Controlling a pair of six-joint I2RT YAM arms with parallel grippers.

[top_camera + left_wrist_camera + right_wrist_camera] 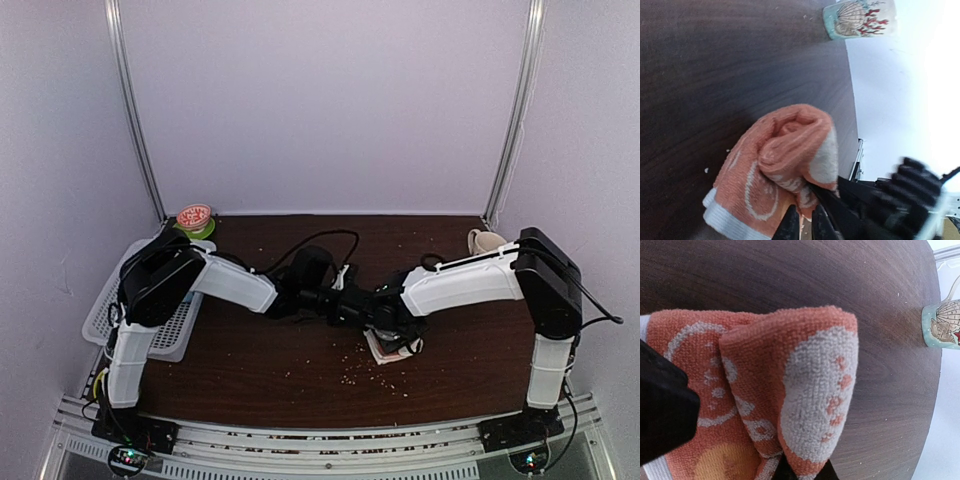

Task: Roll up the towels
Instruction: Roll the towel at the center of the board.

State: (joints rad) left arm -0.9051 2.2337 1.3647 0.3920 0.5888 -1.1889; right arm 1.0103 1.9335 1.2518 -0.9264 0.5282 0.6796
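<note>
The left hand (802,226) holds its fingers almost together at the edge of the peach towel (785,150); whether it grips, I cannot tell. The towel lies partly rolled mid-way across the desk (250,350). The right hand (805,471) pinches its folded flap.

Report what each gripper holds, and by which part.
The right gripper pinches the partly rolled peach towel at one end of the rolled part. The left gripper sits at the towel's edge, but whether it grips it cannot be told.
</note>
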